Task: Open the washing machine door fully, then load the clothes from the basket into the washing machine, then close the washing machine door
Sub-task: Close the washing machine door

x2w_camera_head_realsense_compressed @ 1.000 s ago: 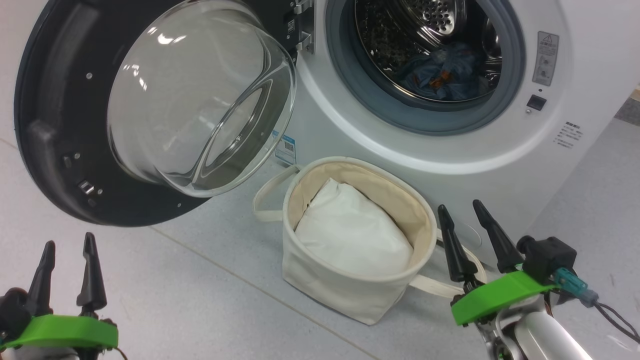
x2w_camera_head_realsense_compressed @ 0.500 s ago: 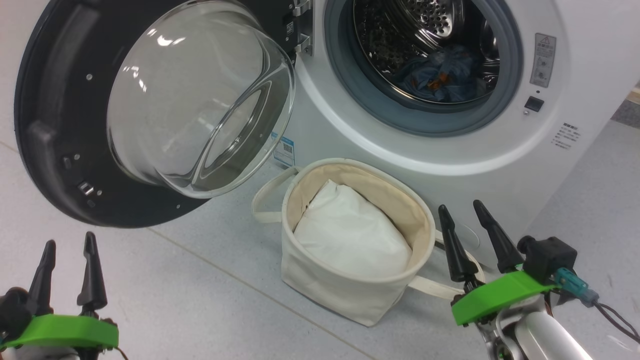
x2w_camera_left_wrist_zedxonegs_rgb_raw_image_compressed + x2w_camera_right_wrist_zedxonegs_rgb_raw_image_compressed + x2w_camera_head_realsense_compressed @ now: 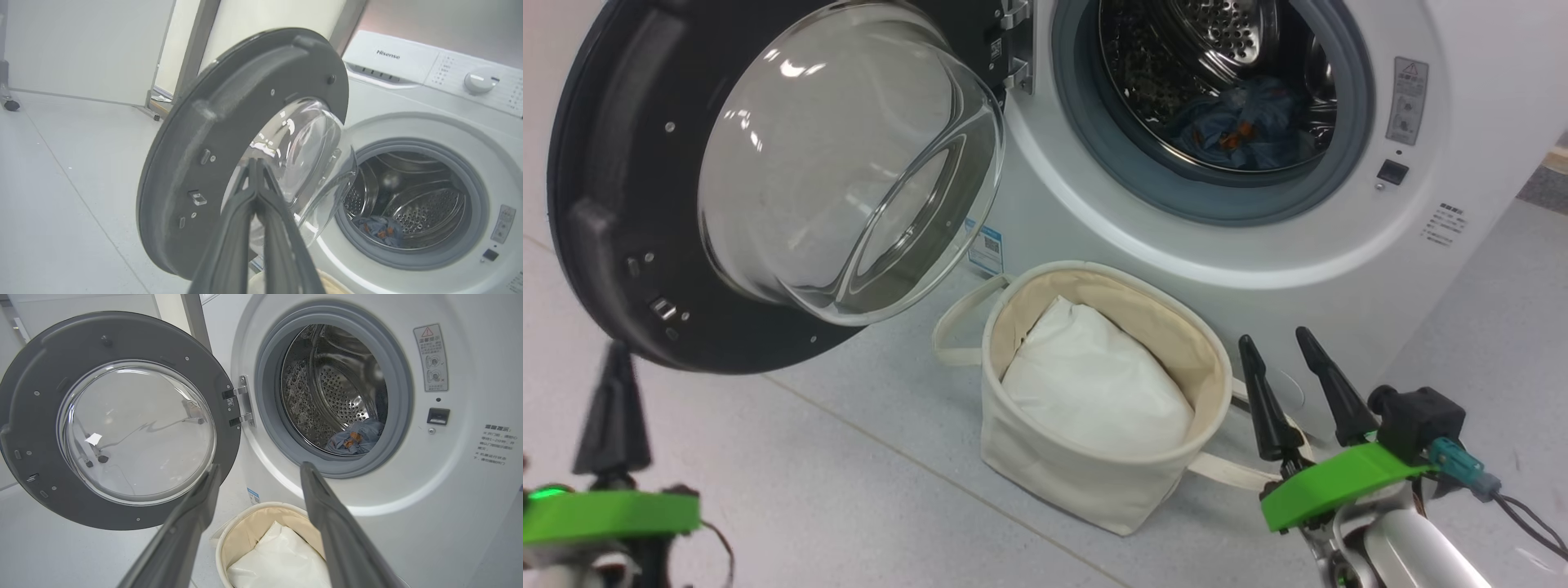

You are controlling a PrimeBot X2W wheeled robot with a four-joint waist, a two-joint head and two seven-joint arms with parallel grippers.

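Washing machine door (image 3: pixel 613 204) open wide; lower rim near closed left end effector (image 3: pixel 615 353).

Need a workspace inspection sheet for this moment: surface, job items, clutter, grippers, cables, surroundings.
Surface: grey floor, one seam line.
Job's things: washing machine door open; blue clothes inside the washing machine; basket on the floor before it.
Clutter: white cushion in the basket.
Grippers: left gripper shut, empty; right gripper open, empty.
Cables: black cable at right wrist.
Surroundings: white wall panels, a caster wheel.
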